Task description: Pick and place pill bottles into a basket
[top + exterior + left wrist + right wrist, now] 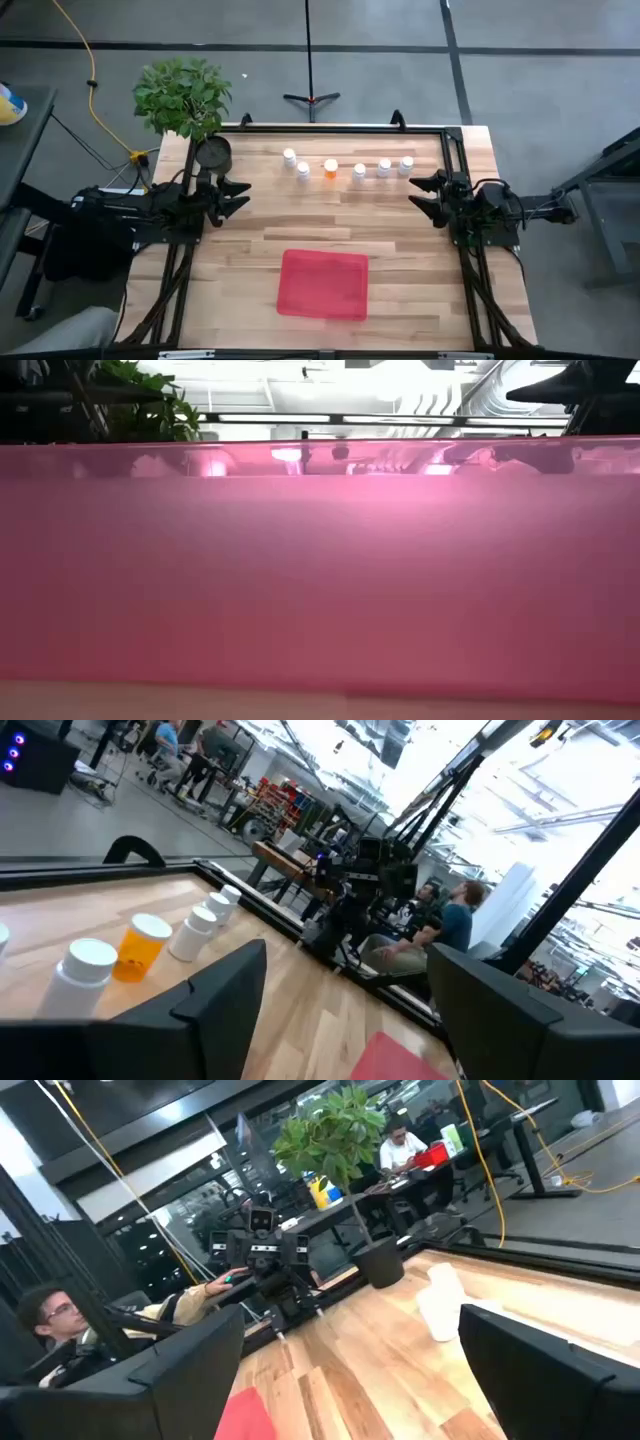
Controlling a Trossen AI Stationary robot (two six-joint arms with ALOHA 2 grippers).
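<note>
Wooden table (pixel 400 230), pill bottles (pixel 345 167) between open left pincer (pixel 243 195), right pincer (pixel 417 195)

- High view: even, soft light over the table (pixel 400 230); faint shadows.
- Low view: the basket (pixel 320 580) fills the frame as a pink, out-of-focus blur; glaring ceiling lights above.
- Wrist views: tilted, bright overhead glare, nearby fingers (pixel 215 995) soft.

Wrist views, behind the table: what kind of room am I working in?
Probably a shared robotics lab or workshop: people sit at workstations, a second robot rig stands beyond the table, and exposed ceiling ducts run overhead.
</note>
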